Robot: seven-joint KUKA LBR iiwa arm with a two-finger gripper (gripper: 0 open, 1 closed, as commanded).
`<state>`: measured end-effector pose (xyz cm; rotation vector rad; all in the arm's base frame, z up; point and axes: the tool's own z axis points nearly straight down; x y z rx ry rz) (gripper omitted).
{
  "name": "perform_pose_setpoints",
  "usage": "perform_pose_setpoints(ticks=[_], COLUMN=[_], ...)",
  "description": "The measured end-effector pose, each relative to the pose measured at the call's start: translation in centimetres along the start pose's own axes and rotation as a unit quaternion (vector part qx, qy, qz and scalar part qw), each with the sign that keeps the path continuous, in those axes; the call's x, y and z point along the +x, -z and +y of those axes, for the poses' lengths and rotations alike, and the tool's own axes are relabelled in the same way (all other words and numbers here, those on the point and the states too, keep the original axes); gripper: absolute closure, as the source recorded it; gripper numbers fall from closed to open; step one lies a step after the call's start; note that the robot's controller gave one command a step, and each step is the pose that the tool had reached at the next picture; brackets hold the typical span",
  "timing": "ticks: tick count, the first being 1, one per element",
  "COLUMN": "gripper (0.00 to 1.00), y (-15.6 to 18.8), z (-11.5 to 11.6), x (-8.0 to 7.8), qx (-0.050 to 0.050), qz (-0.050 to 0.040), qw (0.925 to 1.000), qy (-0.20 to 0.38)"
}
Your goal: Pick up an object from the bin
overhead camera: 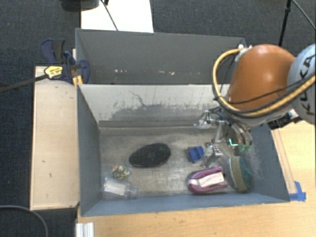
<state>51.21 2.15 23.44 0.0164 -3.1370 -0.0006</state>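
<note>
In the grey metal bin (91, 152), at its right end, the gripper (216, 154) hangs just beside a small blue block (196, 154) and above a pink-and-white pouch (207, 180). Whether it is open, I cannot tell.

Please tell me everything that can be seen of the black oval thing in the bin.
The black oval lies flat on the bin floor, left of centre, its long axis rising slightly rightward. Its surface looks matte and finely textured; material unclear. Nothing touches it: the blue piece and the claw stand apart on its right.
</note>
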Motion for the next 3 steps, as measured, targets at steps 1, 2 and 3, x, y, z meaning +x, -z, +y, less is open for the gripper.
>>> perform_pose_setpoints(ticks=[1, 2, 3], gripper=[0.0, 1.0, 1.0], y=[-15.8, -15.5, -2.4], z=[-3.6, -3.5, -2.6], x=[-4.3, -4.3, -3.8], qx=[0.0, 0.0, 0.002], qz=[-0.0078, -0.0078, -0.0069], qw=[0.9943, 0.9944, 0.9662], qy=[0.106, 0.106, 0.258])
